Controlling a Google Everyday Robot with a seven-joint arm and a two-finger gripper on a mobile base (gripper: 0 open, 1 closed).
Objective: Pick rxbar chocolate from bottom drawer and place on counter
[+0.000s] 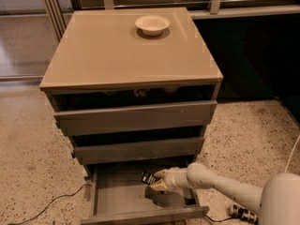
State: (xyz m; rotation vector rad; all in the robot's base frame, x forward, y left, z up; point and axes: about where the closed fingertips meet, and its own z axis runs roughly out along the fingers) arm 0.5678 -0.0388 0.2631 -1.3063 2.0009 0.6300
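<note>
Holding rxbar chocolate (147,177) inside bottom drawer (140,215), gripper (156,182) clamped on it; pick step; next: raise to tabletop (117,55) above drawer

No legible text, label, brand or number on any surface. The rxbar chocolate (148,178) wrapper shows pale marks, too small to read. The gripper (154,181) hangs over the open bottom drawer (117,197), clamped on the bar.
</note>
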